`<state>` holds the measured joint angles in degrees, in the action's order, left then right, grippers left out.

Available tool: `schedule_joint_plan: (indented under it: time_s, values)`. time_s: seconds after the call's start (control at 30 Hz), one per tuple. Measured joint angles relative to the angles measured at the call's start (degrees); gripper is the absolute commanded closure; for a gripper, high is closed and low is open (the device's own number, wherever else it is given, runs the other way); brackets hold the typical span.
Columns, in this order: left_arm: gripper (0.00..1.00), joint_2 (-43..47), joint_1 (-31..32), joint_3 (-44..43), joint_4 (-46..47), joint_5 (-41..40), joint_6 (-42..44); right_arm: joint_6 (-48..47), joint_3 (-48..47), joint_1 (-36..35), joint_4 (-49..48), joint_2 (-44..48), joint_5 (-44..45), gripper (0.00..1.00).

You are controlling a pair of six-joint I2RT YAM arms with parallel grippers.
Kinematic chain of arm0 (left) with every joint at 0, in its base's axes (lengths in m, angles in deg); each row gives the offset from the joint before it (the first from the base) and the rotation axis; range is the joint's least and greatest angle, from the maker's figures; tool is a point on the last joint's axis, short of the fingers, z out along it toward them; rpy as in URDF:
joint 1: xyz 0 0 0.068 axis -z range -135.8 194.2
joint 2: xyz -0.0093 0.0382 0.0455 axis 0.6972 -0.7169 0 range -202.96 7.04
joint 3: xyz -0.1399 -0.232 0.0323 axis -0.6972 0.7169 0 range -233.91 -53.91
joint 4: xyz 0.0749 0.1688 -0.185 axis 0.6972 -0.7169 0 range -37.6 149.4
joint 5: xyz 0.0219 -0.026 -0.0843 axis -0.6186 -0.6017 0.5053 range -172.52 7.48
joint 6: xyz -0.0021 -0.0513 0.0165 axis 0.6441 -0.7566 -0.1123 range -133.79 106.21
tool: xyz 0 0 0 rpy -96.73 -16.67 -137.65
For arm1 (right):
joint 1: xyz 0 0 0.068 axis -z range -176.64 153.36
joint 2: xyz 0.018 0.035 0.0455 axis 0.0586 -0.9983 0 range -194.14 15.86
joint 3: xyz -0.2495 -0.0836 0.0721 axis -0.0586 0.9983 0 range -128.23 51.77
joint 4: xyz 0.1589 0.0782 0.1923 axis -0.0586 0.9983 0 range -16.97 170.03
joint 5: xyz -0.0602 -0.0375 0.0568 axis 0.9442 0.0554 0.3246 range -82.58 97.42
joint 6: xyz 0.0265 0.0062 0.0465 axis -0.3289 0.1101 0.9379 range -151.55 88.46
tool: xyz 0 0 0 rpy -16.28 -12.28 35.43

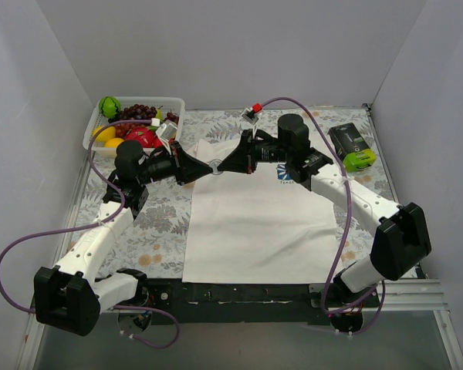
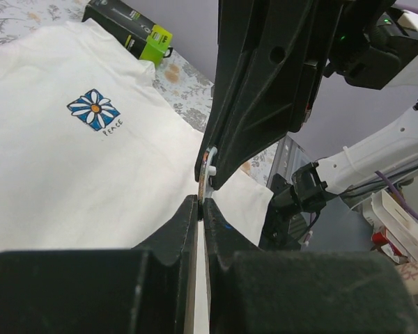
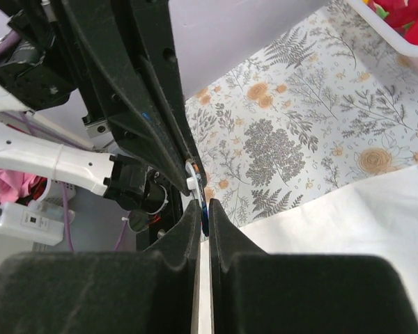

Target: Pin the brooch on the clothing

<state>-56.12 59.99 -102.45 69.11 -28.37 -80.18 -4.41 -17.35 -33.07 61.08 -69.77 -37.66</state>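
Observation:
The white T-shirt (image 1: 255, 223) lies flat on the table, its blue flower logo (image 2: 95, 110) on the chest. Above the shirt's far left corner the two grippers meet tip to tip, with the tiny round brooch (image 1: 216, 166) between them. My left gripper (image 2: 201, 200) is shut on the brooch's thin lower edge (image 2: 207, 174). My right gripper (image 3: 203, 205) is shut on its other edge, where a white disc with a small peg (image 3: 193, 177) shows. The brooch hangs above the cloth and does not touch it. Each wrist view shows the other arm's fingers (image 2: 251, 104) close in front.
A white bin of fruit (image 1: 92, 127) stands at the back left. A black and green device (image 1: 352, 146) lies at the back right beside the shirt. A floral tablecloth (image 1: 162, 223) covers the table around the shirt. Purple cables loop over both arms.

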Motion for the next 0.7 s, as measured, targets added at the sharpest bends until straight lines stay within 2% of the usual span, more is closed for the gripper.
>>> schedule_joint_plan:
  time_s: [0.43, 0.63, 0.7]
  values:
    - [1.0, -1.68, 0.11, -0.72, -4.26, -5.49, 0.98, -4.9, -8.48, -1.11, 15.13, -4.52, 5.95, 0.99]
    - [1.0, -1.79, 0.26, -0.83, -4.79, -6.51, 1.25, -10.01, -7.87, -1.81, 14.78, -3.52, 6.75, 0.99]
    - [1.0, -1.79, 0.57, -0.83, -4.81, -6.56, 1.25, -11.56, -5.75, -1.97, 12.85, -1.99, 6.91, 0.96]
